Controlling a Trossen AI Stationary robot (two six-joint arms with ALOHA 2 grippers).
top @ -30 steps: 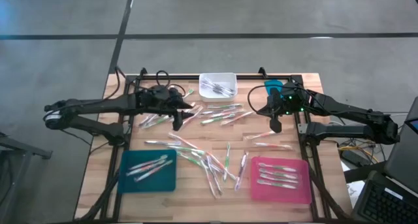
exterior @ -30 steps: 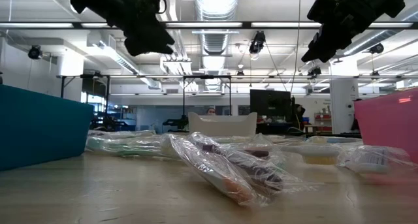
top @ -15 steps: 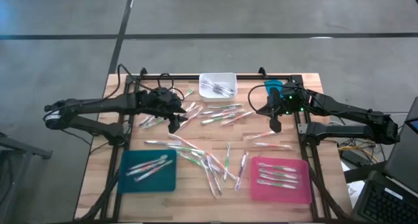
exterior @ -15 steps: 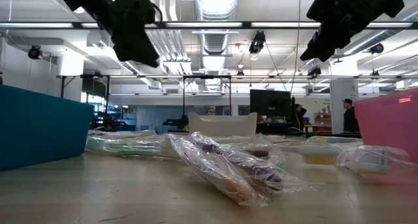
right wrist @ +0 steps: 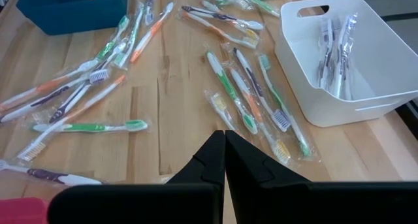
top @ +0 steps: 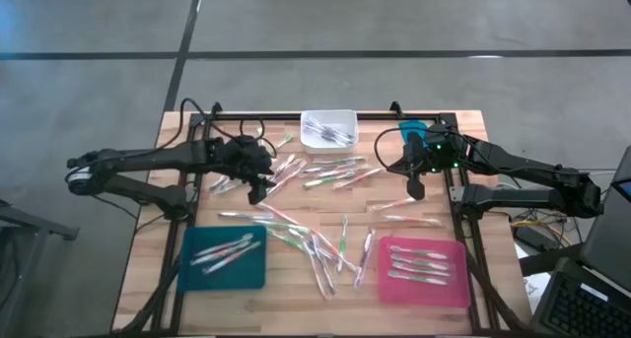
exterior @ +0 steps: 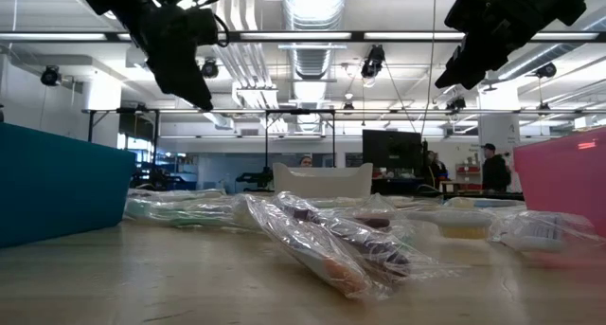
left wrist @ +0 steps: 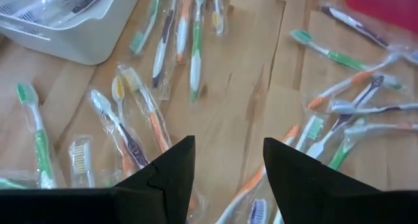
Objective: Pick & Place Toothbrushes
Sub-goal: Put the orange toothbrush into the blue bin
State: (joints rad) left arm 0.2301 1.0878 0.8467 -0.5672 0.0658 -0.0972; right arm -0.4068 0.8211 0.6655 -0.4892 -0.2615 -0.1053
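Many toothbrushes (top: 335, 170) in clear wrappers lie scattered flat on the wooden table, also seen in the left wrist view (left wrist: 196, 48) and the right wrist view (right wrist: 235, 87). My left gripper (top: 258, 188) hangs open above the table's left middle and slants down. Between its fingers (left wrist: 228, 162) there are bare wood and wrapped toothbrushes lying below, with more toothbrushes on either side. My right gripper (top: 416, 190) is shut and empty (right wrist: 224, 142), held above the table's right side. Both grippers (exterior: 204, 99) (exterior: 445, 81) are well clear of the wrapped brushes (exterior: 322, 240).
A teal tray (top: 197, 269) at the near left and a pink tray (top: 394, 284) at the near right each hold a few toothbrushes. A white bin (top: 328, 116) with several wrapped brushes stands at the far middle. People show in the room behind the table (exterior: 492, 169).
My left gripper has tipped its fingers more steeply down, sunk a little and drawn slightly toward the table's left edge, staying open. The right arm has kept still and no toothbrush has moved.
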